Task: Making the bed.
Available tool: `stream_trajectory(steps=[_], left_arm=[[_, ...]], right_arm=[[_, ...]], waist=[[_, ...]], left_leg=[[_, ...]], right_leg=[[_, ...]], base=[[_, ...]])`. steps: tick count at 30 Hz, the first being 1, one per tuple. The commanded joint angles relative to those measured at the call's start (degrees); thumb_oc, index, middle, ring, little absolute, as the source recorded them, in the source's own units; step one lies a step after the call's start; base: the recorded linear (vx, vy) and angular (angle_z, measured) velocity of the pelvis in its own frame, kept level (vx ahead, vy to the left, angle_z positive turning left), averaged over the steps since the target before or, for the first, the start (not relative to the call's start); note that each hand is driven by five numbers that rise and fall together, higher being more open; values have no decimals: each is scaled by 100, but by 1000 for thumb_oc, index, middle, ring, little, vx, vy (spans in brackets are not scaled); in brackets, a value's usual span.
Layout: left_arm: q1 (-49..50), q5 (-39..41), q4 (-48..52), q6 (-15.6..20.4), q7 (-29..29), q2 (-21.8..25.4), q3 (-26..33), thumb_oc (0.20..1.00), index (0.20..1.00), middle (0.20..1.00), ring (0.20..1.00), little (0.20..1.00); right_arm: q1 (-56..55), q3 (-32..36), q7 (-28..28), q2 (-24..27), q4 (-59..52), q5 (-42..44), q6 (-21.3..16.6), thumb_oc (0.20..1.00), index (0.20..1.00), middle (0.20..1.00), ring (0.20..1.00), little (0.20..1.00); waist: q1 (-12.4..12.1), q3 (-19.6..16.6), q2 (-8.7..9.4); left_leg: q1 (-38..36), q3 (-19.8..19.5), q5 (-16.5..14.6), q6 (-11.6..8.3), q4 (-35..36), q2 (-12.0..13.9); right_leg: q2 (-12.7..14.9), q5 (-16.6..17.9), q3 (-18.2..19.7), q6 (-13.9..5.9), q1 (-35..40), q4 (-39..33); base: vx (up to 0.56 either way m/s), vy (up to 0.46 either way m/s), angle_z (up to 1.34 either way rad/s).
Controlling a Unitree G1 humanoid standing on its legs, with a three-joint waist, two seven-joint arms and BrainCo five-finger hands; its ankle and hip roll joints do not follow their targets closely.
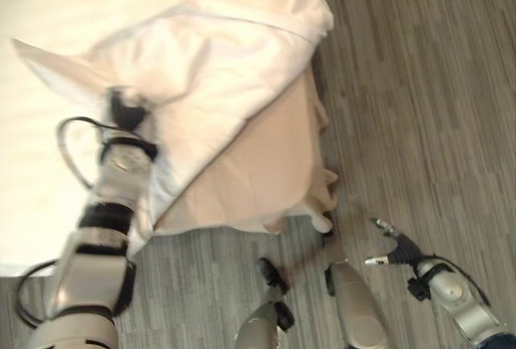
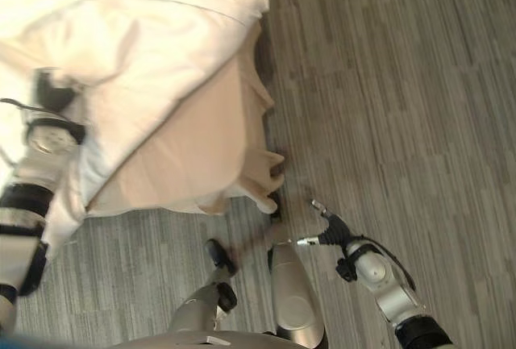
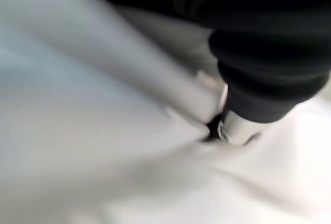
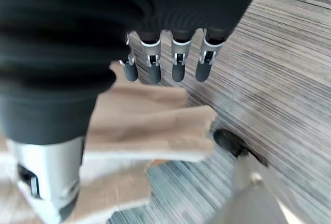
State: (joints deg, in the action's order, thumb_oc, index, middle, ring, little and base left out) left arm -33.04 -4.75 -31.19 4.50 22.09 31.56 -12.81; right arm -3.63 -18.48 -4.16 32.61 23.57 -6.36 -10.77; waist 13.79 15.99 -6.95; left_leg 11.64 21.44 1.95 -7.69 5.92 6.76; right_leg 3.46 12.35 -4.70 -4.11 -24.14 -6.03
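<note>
Overhead, white duvet (image 1: 218, 67) folded back over the bed's (image 1: 32, 196) near corner, left hand (image 1: 125, 111) buried in its folds, grip unclear, right hand (image 1: 395, 248) fingers straight, empty, above the wooden floor (image 1: 419, 83).

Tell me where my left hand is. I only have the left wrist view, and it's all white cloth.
Observer: The left hand is up against a fold of the white duvet, near the bed's corner.
Operator: And the right hand?
Observer: The right hand hangs off the bed over the wood floor, fingers straight, holding nothing.
Operator: What's under the duvet?
Observer: A beige sheet shows below the duvet's edge and drapes over the bed corner towards the floor.
</note>
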Motion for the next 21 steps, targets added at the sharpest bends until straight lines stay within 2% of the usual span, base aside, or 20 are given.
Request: stream_trajectory(steps=[1,2,3,4,7,11,18,19,20,21], left_arm=[[-84,-269,-153,421,-248,-374,-287,200,200,200,200,200],[-21,-172,-171,484,-331,-592,-343,200,200,200,200,200],[124,-161,51,572,-437,-1022,-592,200,200,200,200,200],[126,-162,53,571,-436,-1021,-593,200,200,200,200,200],[240,-183,352,622,-625,-1497,-1082,200,200,200,200,200],[485,-18,754,652,-1172,-1896,-1689,200,200,200,200,200],[1252,998,1398,474,-2490,-2273,-2729,200,200,200,200,200],[1319,1111,1380,426,-2683,-2305,-2842,501,501,501,501,501],[1421,1296,1281,362,-2851,-2378,-3012,1000,1000,1000,1000,1000],[1506,1521,1215,281,-3009,-2446,-3118,1000,1000,1000,1000,1000]], right_arm=[[-138,-208,60,-68,-19,-285,-156,1000,1000,1000,1000,1000],[-138,-262,72,-98,118,-366,-156,1000,1000,1000,1000,1000],[-184,-328,113,-194,431,-468,-128,1000,1000,1000,1000,1000],[-184,-329,116,-197,436,-469,-132,1000,1000,1000,1000,1000],[-154,-379,262,-446,1103,-541,-46,1000,1000,1000,1000,1000],[-115,-326,422,-854,2247,-463,169,1000,1000,1000,1000,1000],[-161,185,617,-1371,4039,-119,600,1000,1000,1000,1000,1000],[-172,208,623,-1410,4174,-134,652,1000,1000,1000,1000,1000],[-193,255,629,-1434,4318,-160,724,1000,1000,1000,1000,1000],[-226,305,616,-1461,4457,-144,780,1000,1000,1000,1000,1000]], waist=[[265,-403,15],[289,-442,31],[345,-483,92],[342,-469,98],[413,-517,212],[468,-624,397],[628,-796,658],[628,-813,701],[658,-811,727],[694,-808,736]], left_leg=[[-468,-19,-86,-127,-92,9],[-571,-9,-115,-109,-92,-16],[-838,-7,-205,-38,-92,-105],[-856,-4,-208,-38,-92,-105],[-1211,27,-305,53,-92,-222],[-1621,59,-419,184,-92,-343],[-2244,89,-647,381,-92,-450],[-2263,95,-642,397,-92,-459],[-2337,112,-664,422,-92,-465],[-2415,117,-713,454,-92,-474]], right_leg=[[291,-445,344,-503,352,103],[325,-448,340,-517,445,103],[368,-453,363,-538,679,103],[368,-455,366,-539,695,103],[463,-408,385,-607,987,103],[528,-371,452,-675,1340,103],[554,-323,541,-753,1870,194],[550,-312,564,-749,1882,227],[542,-334,585,-756,1918,277],[542,-359,580,-770,1961,329]], base=[[33,143,3],[12,143,-8],[12,143,-8],[-20,146,-9],[-55,120,-2],[-83,126,-13],[-76,101,-9],[-96,107,-5],[-91,89,-2],[-90,87,4]])
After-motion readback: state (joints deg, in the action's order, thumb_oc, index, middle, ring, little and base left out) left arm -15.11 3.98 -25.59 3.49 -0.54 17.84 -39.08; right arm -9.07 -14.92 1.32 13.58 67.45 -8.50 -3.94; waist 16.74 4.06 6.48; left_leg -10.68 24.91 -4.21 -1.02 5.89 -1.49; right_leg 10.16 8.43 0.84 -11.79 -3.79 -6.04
